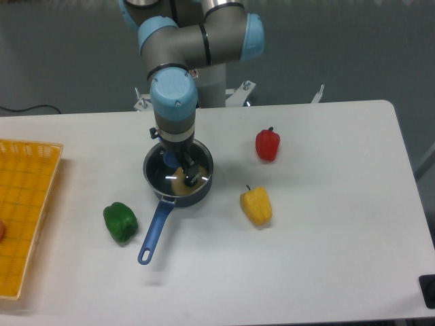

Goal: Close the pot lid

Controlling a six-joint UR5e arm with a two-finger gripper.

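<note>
Even, diffuse overhead light leaves the white worktop (326, 224) bright and the grey backdrop duller. Shadows are soft and short, tucked close under the peppers and the pot (178, 178). A small glare glints on the lid (175, 174). Focus is slightly soft overall, with mild compression grain and no obvious edge distortion.

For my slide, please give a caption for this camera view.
Robot arm's fingers above the lidded pot, with three peppers around it.
</note>
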